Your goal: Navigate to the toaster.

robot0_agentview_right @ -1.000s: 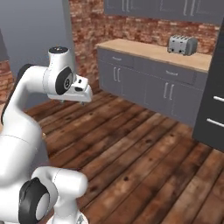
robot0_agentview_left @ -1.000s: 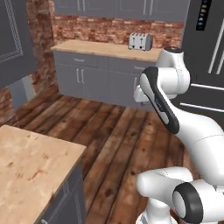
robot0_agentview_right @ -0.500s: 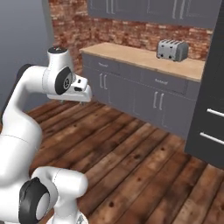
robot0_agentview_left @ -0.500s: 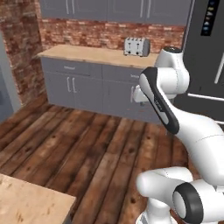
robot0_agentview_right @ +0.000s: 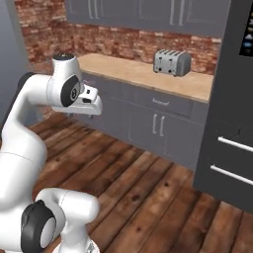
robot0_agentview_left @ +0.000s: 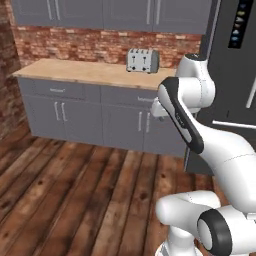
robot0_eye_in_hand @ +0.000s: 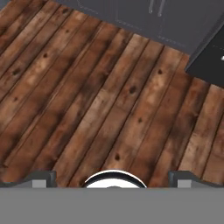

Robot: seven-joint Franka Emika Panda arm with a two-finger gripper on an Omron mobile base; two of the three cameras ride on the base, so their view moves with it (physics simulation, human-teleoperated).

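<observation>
Jaws wide apart, empty — toaster on counter.

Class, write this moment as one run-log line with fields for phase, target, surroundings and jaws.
phase: navigating | target: toaster on counter, against brick wall, beside fridge | floor: wood | jaws: apart, nothing held

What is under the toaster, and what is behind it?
The toaster stands on a light wooden counter over grey cabinets. Behind it runs a red brick wall. The cabinets' doors are shut, hiding their insides.
</observation>
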